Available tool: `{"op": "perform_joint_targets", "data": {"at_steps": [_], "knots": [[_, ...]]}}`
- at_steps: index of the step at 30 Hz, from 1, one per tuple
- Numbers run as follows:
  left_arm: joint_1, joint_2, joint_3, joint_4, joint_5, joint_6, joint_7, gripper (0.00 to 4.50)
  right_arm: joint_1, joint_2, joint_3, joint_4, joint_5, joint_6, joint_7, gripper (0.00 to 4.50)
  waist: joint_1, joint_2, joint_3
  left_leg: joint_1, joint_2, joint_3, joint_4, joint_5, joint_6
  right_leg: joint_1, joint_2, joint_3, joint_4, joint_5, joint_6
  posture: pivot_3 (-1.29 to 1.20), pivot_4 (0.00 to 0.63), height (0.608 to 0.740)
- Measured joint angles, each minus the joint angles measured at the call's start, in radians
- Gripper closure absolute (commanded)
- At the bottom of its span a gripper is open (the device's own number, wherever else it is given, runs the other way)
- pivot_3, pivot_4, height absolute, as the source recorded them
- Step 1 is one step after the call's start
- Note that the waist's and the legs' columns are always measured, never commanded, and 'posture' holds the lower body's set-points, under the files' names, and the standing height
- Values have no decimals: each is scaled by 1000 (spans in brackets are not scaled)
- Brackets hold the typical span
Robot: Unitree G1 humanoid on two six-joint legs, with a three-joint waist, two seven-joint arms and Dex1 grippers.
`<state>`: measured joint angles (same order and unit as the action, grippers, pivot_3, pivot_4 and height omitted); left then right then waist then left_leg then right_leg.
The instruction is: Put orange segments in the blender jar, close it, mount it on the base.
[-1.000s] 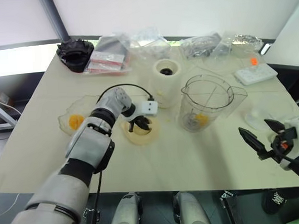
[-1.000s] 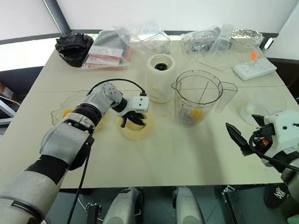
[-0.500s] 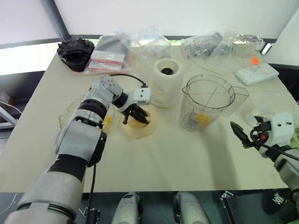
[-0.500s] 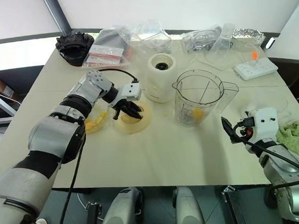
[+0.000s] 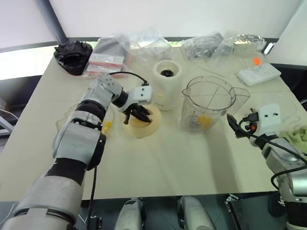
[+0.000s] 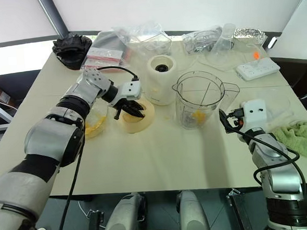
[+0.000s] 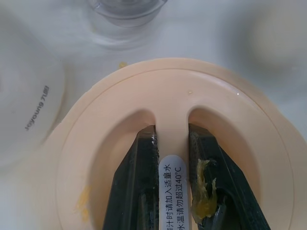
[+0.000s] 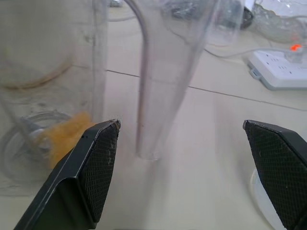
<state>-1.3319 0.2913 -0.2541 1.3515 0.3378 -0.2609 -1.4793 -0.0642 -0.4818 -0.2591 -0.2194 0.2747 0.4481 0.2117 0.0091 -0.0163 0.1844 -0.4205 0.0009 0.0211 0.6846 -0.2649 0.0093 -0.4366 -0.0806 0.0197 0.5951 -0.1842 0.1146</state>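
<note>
Pinching cream lid (image 7: 182,143) rib: left gripper (image 7: 175,201) | right gripper (image 8: 192,167) wide | blender jar (image 5: 208,109) clear, lidless

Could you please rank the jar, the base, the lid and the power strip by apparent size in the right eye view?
1. Jar, clearly largest.
2. Lid and base look alike, so I won't rank them.
3. Power strip, though it lies farther back.

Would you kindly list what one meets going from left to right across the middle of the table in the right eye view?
Bowl → left tool on the lid → base → jar → right tool → green cloth.
</note>
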Motion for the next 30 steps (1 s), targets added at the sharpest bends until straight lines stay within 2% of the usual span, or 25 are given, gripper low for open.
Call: {"op": "perform_joint_targets", "data": {"at_steps": [13, 16, 20, 21, 25, 30], "knots": [[1, 44, 1, -17, -8, -51, -21, 4235, -186, 75, 5, 218, -32, -70, -26, 237, -6, 0, 0, 1, 0, 0, 0, 0, 0, 0, 0, 1, 1, 2, 3, 0, 150, 740], [1, 51, 2, -17, -10, -50, -22, 4235, -210, 89, 7, 249, -39, -89, -30, 1144, -5, 0, 0, 1, 0, 0, 0, 0, 0, 0, 0, 0, 1, 2, 4, 0, 150, 740], [0, 64, 4, -18, -17, -51, -15, 4235, -220, 111, 18, 255, -44, -101, -29, 3226, -5, 0, 0, 1, 0, 0, 0, 0, 0, 0, 0, 0, 2, 2, 4, 0, 150, 740], [0, 69, 5, -18, -18, -51, -15, 4235, -224, 117, 19, 250, -34, -113, -22, 3617, -6, 0, 0, 1, 0, 0, 0, 0, 0, 0, 0, 1, 2, 2, 4, 0, 150, 740], [-43, 94, 17, -15, -23, -46, -11, 4235, -225, 125, 19, 236, -38, -98, -43, 3586, -3, 0, 0, 1, 0, 0, 0, 0, 0, 0, 0, 1, 2, 2, 4, 0, 150, 740], [-213, 112, 79, -16, -66, 12, -19, 4235, -187, 154, 24, 158, -40, -72, -67, 3586, -5, 0, 0, 1, 0, 0, 0, 0, 0, 0, 0, 0, 2, 1, 5, 0, 150, 740]]}}
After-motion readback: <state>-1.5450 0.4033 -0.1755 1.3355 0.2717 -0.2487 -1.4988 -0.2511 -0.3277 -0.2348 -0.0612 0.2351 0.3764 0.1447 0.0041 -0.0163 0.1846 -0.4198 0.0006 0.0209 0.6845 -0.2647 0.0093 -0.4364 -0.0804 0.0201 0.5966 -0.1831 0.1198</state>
